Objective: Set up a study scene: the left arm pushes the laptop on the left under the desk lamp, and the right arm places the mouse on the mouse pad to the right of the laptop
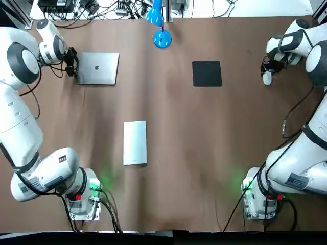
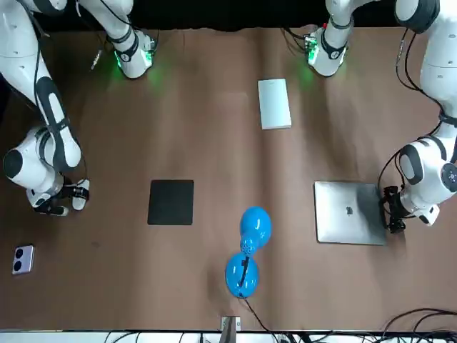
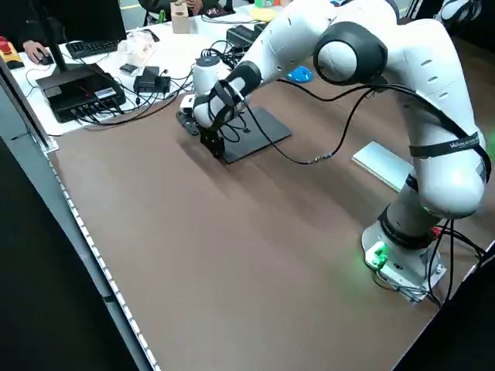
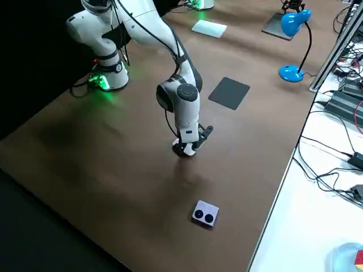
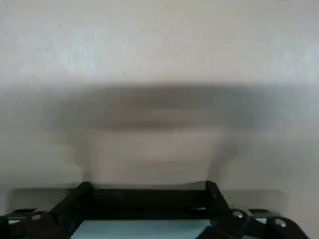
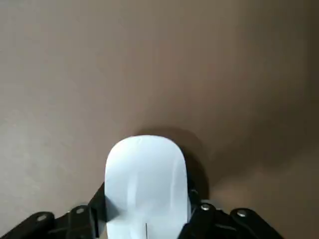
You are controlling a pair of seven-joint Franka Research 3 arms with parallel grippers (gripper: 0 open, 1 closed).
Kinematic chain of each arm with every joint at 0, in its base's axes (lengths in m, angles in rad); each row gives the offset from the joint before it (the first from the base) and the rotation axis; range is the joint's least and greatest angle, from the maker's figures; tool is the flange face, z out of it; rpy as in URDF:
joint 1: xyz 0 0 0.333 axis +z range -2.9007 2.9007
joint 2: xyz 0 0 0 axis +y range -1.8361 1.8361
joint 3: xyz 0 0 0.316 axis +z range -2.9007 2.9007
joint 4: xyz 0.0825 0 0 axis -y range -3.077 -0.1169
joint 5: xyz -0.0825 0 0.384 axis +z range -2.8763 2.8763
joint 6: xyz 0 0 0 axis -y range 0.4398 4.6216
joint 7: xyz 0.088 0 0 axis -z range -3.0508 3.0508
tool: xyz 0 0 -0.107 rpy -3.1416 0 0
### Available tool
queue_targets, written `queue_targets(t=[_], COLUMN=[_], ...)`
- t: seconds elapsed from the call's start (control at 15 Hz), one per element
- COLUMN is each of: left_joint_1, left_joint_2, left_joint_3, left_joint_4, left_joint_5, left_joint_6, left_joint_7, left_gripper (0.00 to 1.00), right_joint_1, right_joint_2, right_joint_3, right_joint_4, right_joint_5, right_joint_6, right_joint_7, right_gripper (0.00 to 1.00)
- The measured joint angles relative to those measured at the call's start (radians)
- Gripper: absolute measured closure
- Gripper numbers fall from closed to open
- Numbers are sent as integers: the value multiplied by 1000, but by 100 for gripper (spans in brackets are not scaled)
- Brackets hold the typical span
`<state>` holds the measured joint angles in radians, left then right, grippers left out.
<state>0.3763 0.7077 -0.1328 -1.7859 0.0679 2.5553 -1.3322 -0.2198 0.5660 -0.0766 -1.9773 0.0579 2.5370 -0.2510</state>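
The closed silver laptop (image 1: 97, 68) lies flat at the far left of the table, left of the blue desk lamp (image 1: 162, 38). My left gripper (image 1: 72, 64) stands low against the laptop's left edge (image 2: 382, 212), open, its fingers (image 5: 83, 191) spread wide. The black mouse pad (image 1: 207, 73) lies right of the lamp. At the far right, well beyond the pad, the white mouse (image 1: 266, 78) sits at table level with my right gripper (image 1: 266, 70) shut on it. In the right wrist view the mouse (image 6: 144, 174) fills the gap between the fingers (image 6: 197, 209).
A flat silver slab (image 1: 135, 143) lies mid-table, nearer the arm bases. A small white device (image 2: 23, 259) with two round lenses rests at the far right corner. Cables and electronics crowd the bench behind the lamp's base (image 2: 241, 275).
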Motion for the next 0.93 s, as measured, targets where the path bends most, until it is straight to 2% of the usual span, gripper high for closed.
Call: queue_targets(t=[0.27, 0.6, 0.93], left_joint_1=[-61, -116, -119], left_joint_2=[-4, -19, -32], left_joint_3=[-7, -29, -68], left_joint_4=[-1, -17, -47], left_joint_5=[0, 0, 0], left_joint_6=[-38, -85, -85], left_joint_7=[-77, -144, -186], left_gripper=[0, 0, 0], right_joint_1=[8, 24, 157], right_joint_2=[-32, -82, -112], right_joint_3=[35, 63, 79], right_joint_4=[33, 33, 33], right_joint_5=[0, 0, 0], right_joint_6=[-2, -13, -30], right_joint_7=[3, 43, 225], right_gripper=[37, 37, 37])
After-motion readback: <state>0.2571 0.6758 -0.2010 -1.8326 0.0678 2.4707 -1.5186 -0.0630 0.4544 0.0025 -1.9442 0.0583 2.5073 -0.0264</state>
